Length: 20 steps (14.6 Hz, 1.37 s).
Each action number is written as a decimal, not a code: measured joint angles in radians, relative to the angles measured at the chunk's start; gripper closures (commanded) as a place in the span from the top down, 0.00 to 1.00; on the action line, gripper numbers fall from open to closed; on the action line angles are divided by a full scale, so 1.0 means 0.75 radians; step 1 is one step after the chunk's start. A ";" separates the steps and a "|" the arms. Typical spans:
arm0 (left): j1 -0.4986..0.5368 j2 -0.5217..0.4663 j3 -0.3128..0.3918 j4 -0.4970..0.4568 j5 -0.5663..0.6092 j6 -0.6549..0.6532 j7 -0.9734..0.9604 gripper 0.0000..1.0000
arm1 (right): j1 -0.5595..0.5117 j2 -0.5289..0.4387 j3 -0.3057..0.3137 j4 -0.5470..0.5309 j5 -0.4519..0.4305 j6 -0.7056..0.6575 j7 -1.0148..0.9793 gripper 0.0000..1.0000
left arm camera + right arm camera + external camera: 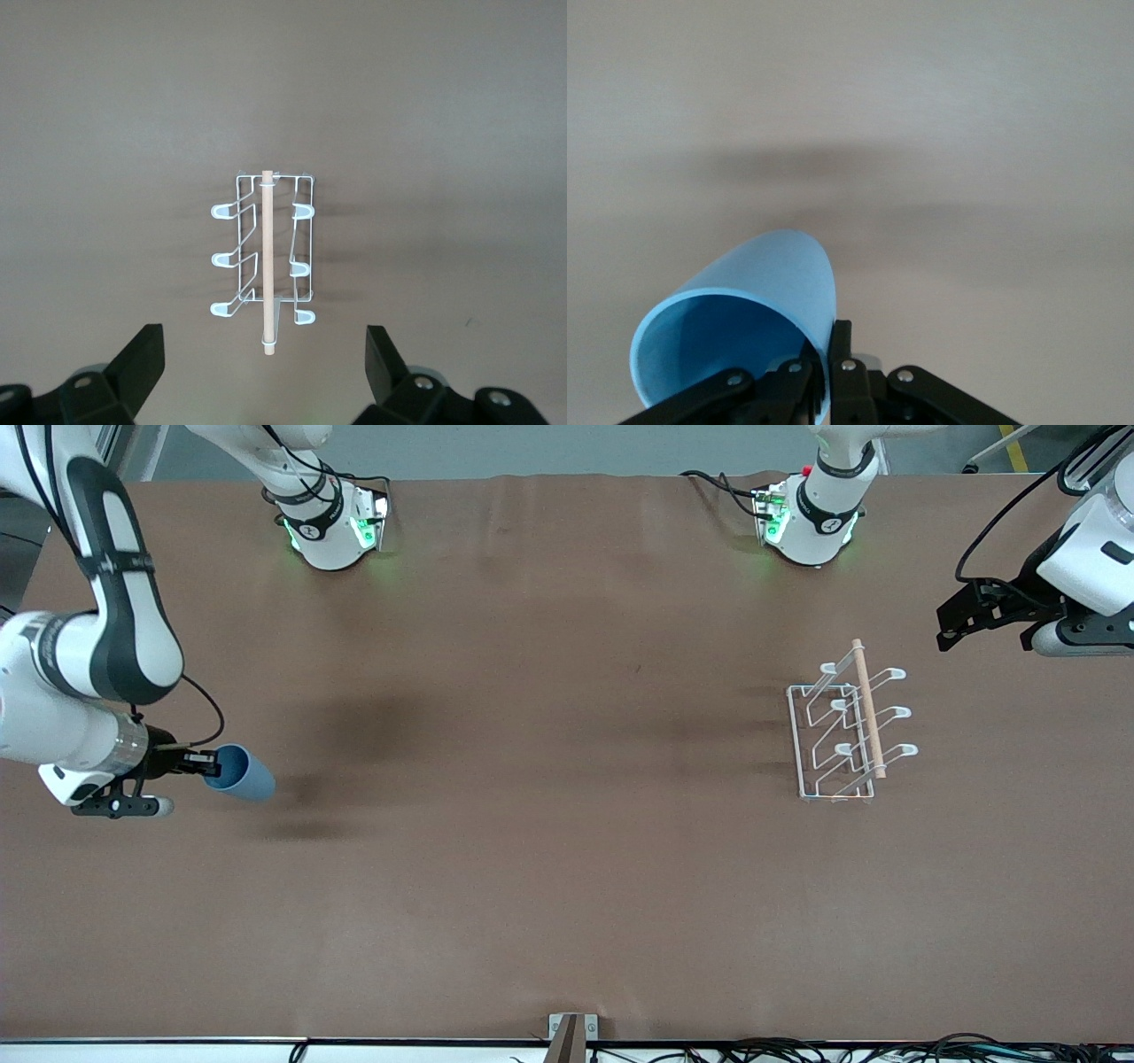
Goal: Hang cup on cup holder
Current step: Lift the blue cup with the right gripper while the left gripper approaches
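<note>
The light-blue cup (244, 773) lies tipped on its side, mouth toward the right arm, over the table at the right arm's end. My right gripper (205, 765) is shut on the cup's rim. In the right wrist view one finger (842, 335) presses outside the cup (775, 270) wall and the other sits inside, at the right gripper (827, 351). The white wire cup holder (837, 707) with its wooden dowel (867, 713) stands toward the left arm's end. My left gripper (952, 633) hangs open above the table beside it. The left wrist view shows the cup holder (302, 212) past the open left gripper (264, 347).
Both robot bases (332, 527) (811, 522) stand at the table's edge farthest from the front camera. Cables (842, 1050) and a small metal bracket (572, 1031) run along the nearest edge. Brown tabletop (549, 779) stretches between cup and holder.
</note>
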 measured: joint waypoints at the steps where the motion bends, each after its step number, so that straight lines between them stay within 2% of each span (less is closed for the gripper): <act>1: 0.001 0.000 0.000 0.000 0.000 0.000 0.000 1.00 | 0.021 -0.044 0.016 0.007 0.075 -0.046 0.000 0.04; 5: -0.004 0.000 -0.019 0.001 -0.006 -0.023 0.006 1.00 | 0.113 -0.165 0.040 0.034 0.325 -0.199 0.005 0.03; 7: -0.019 0.000 -0.069 0.005 -0.015 -0.030 0.009 1.00 | 0.133 -0.193 0.043 0.051 0.462 -0.262 -0.003 0.02; 10: -0.038 0.000 -0.194 0.014 -0.126 -0.023 0.006 1.00 | 0.190 -0.216 0.046 0.058 0.649 -0.307 -0.051 0.00; 13: -0.057 0.006 -0.318 0.015 -0.179 0.070 0.001 1.00 | 0.237 -0.220 0.048 0.059 0.930 -0.372 -0.058 0.00; 16: -0.072 0.035 -0.461 0.015 -0.184 0.199 -0.001 1.00 | 0.238 -0.218 0.035 0.057 1.202 -0.514 -0.057 0.00; 18: -0.082 0.072 -0.560 0.016 -0.186 0.275 0.001 1.00 | 0.233 -0.205 0.024 0.055 1.316 -0.601 -0.075 0.00; 20: -0.085 0.103 -0.664 0.032 -0.188 0.326 0.001 1.00 | 0.234 -0.171 0.021 0.052 1.379 -0.641 -0.169 0.00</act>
